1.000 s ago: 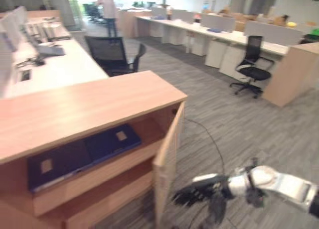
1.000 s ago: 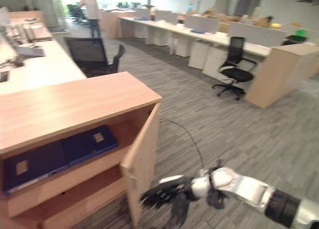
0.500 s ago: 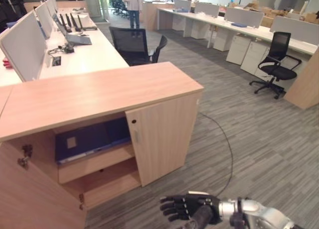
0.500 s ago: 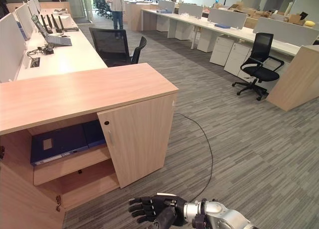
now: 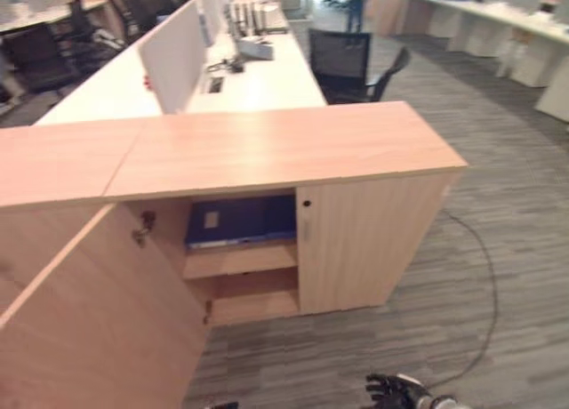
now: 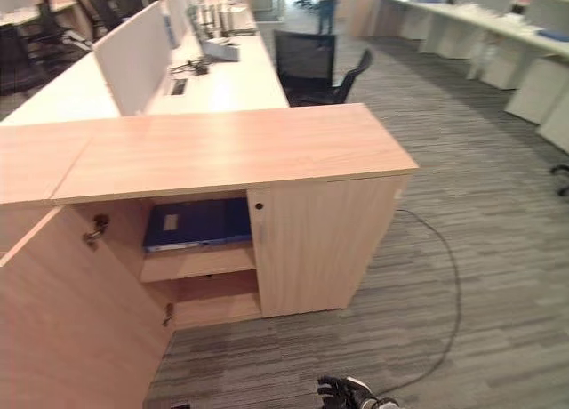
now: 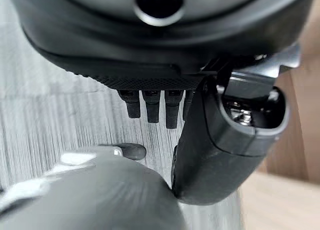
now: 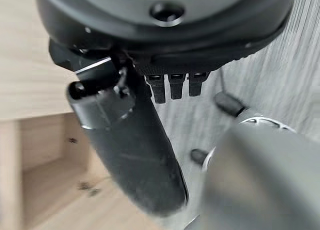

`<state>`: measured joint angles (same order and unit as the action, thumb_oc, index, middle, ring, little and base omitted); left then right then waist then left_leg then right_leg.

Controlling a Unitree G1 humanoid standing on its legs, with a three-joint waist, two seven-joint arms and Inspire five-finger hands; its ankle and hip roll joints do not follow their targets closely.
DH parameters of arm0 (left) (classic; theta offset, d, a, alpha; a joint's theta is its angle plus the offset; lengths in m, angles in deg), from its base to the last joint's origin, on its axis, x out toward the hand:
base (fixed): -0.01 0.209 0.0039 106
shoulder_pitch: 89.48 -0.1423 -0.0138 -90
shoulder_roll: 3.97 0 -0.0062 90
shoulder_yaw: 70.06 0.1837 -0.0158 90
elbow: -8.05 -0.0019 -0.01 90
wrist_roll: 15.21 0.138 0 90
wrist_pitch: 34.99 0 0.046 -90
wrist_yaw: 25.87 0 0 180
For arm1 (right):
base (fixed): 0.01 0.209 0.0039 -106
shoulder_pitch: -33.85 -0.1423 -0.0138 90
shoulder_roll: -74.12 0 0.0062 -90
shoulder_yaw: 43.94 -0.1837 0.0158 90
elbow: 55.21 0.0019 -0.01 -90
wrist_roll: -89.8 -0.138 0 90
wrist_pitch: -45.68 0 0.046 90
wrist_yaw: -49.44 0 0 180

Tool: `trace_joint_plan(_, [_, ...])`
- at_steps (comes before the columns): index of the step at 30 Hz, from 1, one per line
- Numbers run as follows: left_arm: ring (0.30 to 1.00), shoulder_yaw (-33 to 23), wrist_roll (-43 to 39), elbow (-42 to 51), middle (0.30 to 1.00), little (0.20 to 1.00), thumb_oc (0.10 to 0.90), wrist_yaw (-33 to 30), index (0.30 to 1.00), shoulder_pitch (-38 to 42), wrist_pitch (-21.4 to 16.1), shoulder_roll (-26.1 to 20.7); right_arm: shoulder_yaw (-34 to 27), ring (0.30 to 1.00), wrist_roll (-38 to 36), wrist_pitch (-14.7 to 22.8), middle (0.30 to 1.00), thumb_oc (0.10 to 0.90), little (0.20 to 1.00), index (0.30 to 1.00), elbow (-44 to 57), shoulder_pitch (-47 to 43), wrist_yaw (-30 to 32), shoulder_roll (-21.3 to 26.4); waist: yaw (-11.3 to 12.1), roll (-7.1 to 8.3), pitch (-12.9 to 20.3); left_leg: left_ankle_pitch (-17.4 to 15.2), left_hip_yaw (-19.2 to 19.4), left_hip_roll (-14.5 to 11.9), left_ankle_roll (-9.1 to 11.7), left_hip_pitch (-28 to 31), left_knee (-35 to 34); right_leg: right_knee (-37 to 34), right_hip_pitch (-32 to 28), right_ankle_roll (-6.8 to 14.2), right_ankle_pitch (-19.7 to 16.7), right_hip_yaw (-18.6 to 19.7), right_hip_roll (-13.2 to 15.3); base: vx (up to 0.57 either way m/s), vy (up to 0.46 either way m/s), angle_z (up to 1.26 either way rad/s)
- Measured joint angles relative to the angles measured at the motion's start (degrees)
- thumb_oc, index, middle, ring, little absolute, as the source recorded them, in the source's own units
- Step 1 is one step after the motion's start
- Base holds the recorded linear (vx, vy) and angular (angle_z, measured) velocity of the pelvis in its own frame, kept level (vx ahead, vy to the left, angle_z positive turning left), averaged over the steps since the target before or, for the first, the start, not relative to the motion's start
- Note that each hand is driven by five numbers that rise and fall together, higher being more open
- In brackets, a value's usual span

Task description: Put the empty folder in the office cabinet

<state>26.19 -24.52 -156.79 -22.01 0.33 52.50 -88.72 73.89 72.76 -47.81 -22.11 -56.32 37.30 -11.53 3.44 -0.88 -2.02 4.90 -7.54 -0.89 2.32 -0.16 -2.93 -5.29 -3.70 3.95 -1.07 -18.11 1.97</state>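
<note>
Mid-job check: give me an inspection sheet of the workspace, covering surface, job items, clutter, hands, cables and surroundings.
Surface: cabinet top bare, light wood.
Job's things: blue folder lies flat on the upper shelf of the cabinet; left door swung open, right door shut; lower shelf holds nothing seen.
Clutter: nothing seen on the cabinet.
Hands: right hand low over the carpet, fingers straight, holding nothing; left hand fingers straight, holding nothing.
Cables: a black cable loops on the carpet right of the cabinet.
Surroundings: desk with a divider panel behind the cabinet, black chair, a person standing far off.
</note>
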Motion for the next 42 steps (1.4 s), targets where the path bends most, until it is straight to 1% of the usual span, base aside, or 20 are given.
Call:
trace_joint_plan(1, [0.900, -0.6, -1.9, 0.1, 0.900, 0.900, 0.800, 0.0, 0.900, 0.4, -0.1, 0.4, -0.1, 0.900, 1.1, 0.6, 0.900, 0.800, 0.900, 0.900, -1.2, -0.9, 0.9, -0.9, 1.6, 0.31, -1.1, 0.4, -1.0, -0.2, 0.6, -0.8, 0.4, 0.1, 0.0, -0.3, 0.2, -0.5, -0.7, -0.03, -0.096, 0.52])
trace_joint_plan(4, [0.900, -1.9, -3.9, 0.0, 0.900, 0.900, 0.800, -0.1, 0.900, 1.8, 0.0, 0.1, 0.0, 0.900, 3.1, 0.8, 0.900, 0.800, 0.900, 0.900, -4.2, -3.2, 2.8, -3.2, 3.0, 1.49, -2.2, 2.2, -2.3, -0.2, 3.4, -2.9, 2.0, -0.2, 0.4, -1.8, 0.9, -2.1, -0.6, -0.08, -0.068, 0.52])
trace_joint_plan(7, [0.900, -1.6, -5.3, 0.8, 0.900, 0.900, 0.800, -0.2, 0.900, 2.3, -0.6, 0.3, -1.8, 0.900, 3.9, 2.4, 0.900, 0.800, 0.900, 0.900, -7.0, -2.9, 4.6, -4.5, 4.0, 0.77, -3.0, 2.6, -3.6, -0.2, 3.3, -6.7, 4.6, 1.6, 1.2, -2.5, 1.8, -2.8, -3.0, -0.19, -0.030, 0.79])
trace_joint_plan(8, [0.900, -1.1, -5.5, 0.4, 0.900, 0.900, 0.800, -0.8, 0.900, 4.6, -0.4, 0.0, -1.6, 0.900, 4.1, 2.4, 0.900, 0.800, 0.900, 0.900, -7.0, -2.7, 5.4, -4.7, 3.7, 2.39, -3.5, 6.1, -4.9, 0.9, 6.5, -9.6, 4.9, 1.4, 2.6, -4.0, 1.5, -4.2, -1.7, -0.13, 0.017, 1.76])
trace_joint_plan(9, [0.900, -1.6, -6.2, -0.8, 0.900, 0.900, 0.800, -1.3, 0.900, 7.6, -0.2, -1.5, -1.7, 0.900, 4.7, 2.4, 0.900, 0.800, 0.900, 0.900, -8.3, -3.4, 5.8, -5.4, 4.8, 5.98, -5.7, 5.9, 8.2, 0.1, 4.8, -11.7, 5.1, -0.2, 3.9, -8.0, -0.7, -10.1, 1.3, -0.08, 0.006, 1.62])
trace_joint_plan(10, [0.900, -2.1, -6.3, -1.1, 0.900, 0.900, 0.800, -2.0, 0.900, 8.0, -0.2, -2.2, -1.7, 0.900, 4.7, 2.4, 0.900, 0.800, 0.900, 0.900, -9.3, -4.5, 6.2, -6.0, 4.6, 6.75, -6.2, 4.0, 14.3, -1.8, 3.6, -11.8, 6.2, -0.2, 4.2, -8.3, -0.7, -11.8, 1.7, 0.03, -0.003, 1.32])
trace_joint_plan(11, [0.900, -2.0, -6.2, -1.3, 0.900, 0.900, 0.800, -2.6, 0.900, 8.2, 0.0, -2.8, -1.8, 0.900, 4.7, 2.4, 0.900, 0.800, 0.900, 0.900, -10.0, -4.6, 6.6, -6.3, 4.0, 6.80, -6.2, 2.7, 19.3, -4.2, 4.0, -11.3, 7.2, -0.2, 4.1, -8.4, -0.6, -13.9, 1.9, 0.06, 0.027, 1.14])
trace_joint_plan(13, [0.900, -1.6, -6.2, -1.3, 0.900, 0.900, 0.800, -3.4, 0.900, 7.3, 0.6, -3.4, -3.8, 0.900, 4.8, 2.5, 0.900, 0.800, 0.900, 0.900, -11.0, -4.3, 7.3, -6.6, 3.2, 6.08, -6.3, 1.7, 21.7, -9.1, 5.2, -6.5, 6.9, -0.2, 2.8, -7.7, 0.5, -16.8, 1.8, 0.04, 0.073, 1.05])
trace_joint_plan(15, [0.900, -2.5, -6.7, -1.3, 0.900, 0.900, 0.800, -3.4, 0.900, 5.5, 1.2, -2.9, -5.5, 0.900, 5.1, 2.9, 0.900, 0.800, 0.900, 0.900, -11.4, -3.5, 8.3, -6.3, 1.9, 4.65, -5.7, 1.6, 22.9, -11.6, 5.4, -2.9, 6.3, -0.1, 1.6, -6.2, 0.7, -20.9, 2.2, 0.02, 0.093, 1.06])
trace_joint_plan(18, [0.900, -4.8, -9.2, -1.1, 0.900, 0.900, 0.800, -3.1, 0.900, 3.0, 1.2, -1.6, -7.8, 0.900, 5.1, 2.8, 0.900, 0.800, 0.900, 0.900, -12.3, -2.2, 8.5, -5.9, 2.6, 2.98, -4.8, 1.1, 22.6, -12.4, 5.3, 1.1, 3.2, 0.3, 1.5, -5.3, 0.2, -21.5, 3.0, -0.04, 0.157, 0.57])
trace_joint_plan(21, [0.900, -7.6, -13.0, -0.7, 0.900, 0.900, 0.800, -3.0, 0.900, 0.9, 1.1, -1.2, -9.8, 0.900, 5.1, 2.9, 0.900, 0.800, 0.900, 0.900, -13.6, -1.6, 8.5, -5.8, 3.3, 1.80, -3.8, -1.2, 21.1, -10.1, 4.3, 2.2, 1.5, 4.6, 1.9, -2.4, 0.3, -22.9, 6.7, -0.08, 0.222, 0.37])
trace_joint_plan(22, [0.900, -7.5, -13.1, -0.7, 0.900, 0.900, 0.800, -3.1, 0.900, 0.5, 1.1, -1.3, -10.7, 0.900, 5.1, 2.9, 0.900, 0.800, 0.900, 0.900, -13.6, -1.0, 8.5, -5.5, 3.1, 1.27, -3.2, -2.8, 19.6, -8.9, 3.2, 1.5, 1.6, 7.4, 2.8, -0.8, 0.9, -21.7, 8.0, -0.05, 0.240, 0.58])
trace_joint_plan(24, [0.900, -8.2, -14.2, -0.6, 0.900, 0.900, 0.800, -2.9, 0.900, -0.1, 1.1, -1.4, -13.2, 0.900, 5.0, 3.0, 0.900, 0.800, 0.900, 0.900, -13.5, -0.1, 8.4, -5.4, 3.1, 0.88, -2.3, -4.2, 18.4, -7.3, 2.1, 0.8, 0.8, 8.5, 3.0, 0.2, 0.7, -21.7, 10.1, -0.01, 0.222, 0.61])
trace_joint_plan(27, [0.900, -10.4, -15.2, 0.1, 0.900, 0.900, 0.800, -2.3, 0.900, -4.1, 1.2, -2.0, -17.5, 0.900, 4.4, 3.0, 0.900, 0.800, 0.900, 0.900, -15.6, 2.3, 8.7, -5.1, 3.2, -0.71, 1.5, -3.9, 18.9, -4.3, 1.5, 1.2, -2.0, 7.1, 2.4, 1.4, -0.5, -21.6, 12.8, 0.01, 0.254, 0.45])
trace_joint_plan(31, [0.900, -11.1, -15.2, 2.4, 0.900, 0.900, 0.800, -3.4, 0.900, -5.8, 1.3, -3.1, -18.8, 0.900, 3.8, 2.8, 0.900, 0.800, 0.900, 0.900, -16.1, 3.1, 8.5, -4.0, 3.4, -2.13, 2.5, -3.2, 16.7, -2.0, 0.0, 0.7, -1.9, 5.5, 0.7, 2.5, -2.4, -22.4, 14.3, 0.04, 0.233, 0.31])
trace_joint_plan(32, [0.900, -11.1, -15.2, 2.8, 0.900, 0.900, 0.800, -3.5, 0.900, -5.8, 1.3, -3.3, -19.0, 0.900, 3.8, 2.8, 0.900, 0.800, 0.900, 0.900, -16.2, 3.1, 8.5, -4.0, 3.4, -2.16, 2.5, -3.2, 16.6, -1.8, -0.1, 0.7, -1.9, 5.5, 0.7, 2.6, -2.4, -22.4, 14.3, 0.09, 0.232, 0.56])
trace_joint_plan(34, [0.900, -11.0, -14.8, 12.3, 0.900, 0.900, 0.800, -3.9, 0.900, -5.4, 0.8, -6.7, -19.6, 0.900, 3.8, 2.9, 0.900, 0.800, 0.900, 0.900, -16.8, 3.4, 8.4, -4.1, 4.0, -1.75, 2.7, -2.5, 15.2, -0.8, -0.9, 0.5, -1.7, 5.4, 0.1, 2.4, -3.1, -22.3, 15.1, 0.05, 0.109, 0.40])
trace_joint_plan(37, [0.900, -11.1, -13.7, 18.7, 0.900, 0.900, 0.800, -4.7, 0.900, -3.5, 0.9, -11.6, -19.7, 0.900, 3.8, 2.8, 0.900, 0.800, 0.900, 0.900, -17.0, 3.2, 8.3, -4.2, 4.5, 0.00, 2.7, -2.5, 15.8, -0.6, -0.9, 0.6, -1.7, 5.0, 0.4, 3.0, -3.4, -21.9, 15.2, 0.03, 0.047, -0.05])
trace_joint_plan(41, [0.900, -11.0, -9.2, 21.5, 0.900, 0.900, 0.800, -5.8, 0.900, 1.8, 1.0, -18.8, -19.7, 0.900, 3.9, 2.8, 0.900, 0.800, 0.900, 0.900, -17.0, 2.4, 8.2, -4.1, 3.8, 1.53, 2.4, -2.5, 17.1, -0.5, -0.8, 1.0, -1.7, 3.5, 0.3, 4.4, -3.3, -21.5, 15.1, 0.04, -0.001, -0.20])
trace_joint_plan(42, [0.900, -10.7, -7.5, 21.5, 0.900, 0.900, 0.800, -5.8, 0.900, 3.2, 0.9, -20.5, -19.6, 0.900, 4.0, 2.9, 0.900, 0.800, 0.900, 0.900, -17.0, 2.3, 8.1, -4.2, 3.5, 1.28, 2.2, -2.5, 17.6, -0.6, -0.7, 1.1, -1.7, 3.4, 0.2, 5.2, -3.2, -21.2, 15.1, 0.02, -0.005, -0.19])
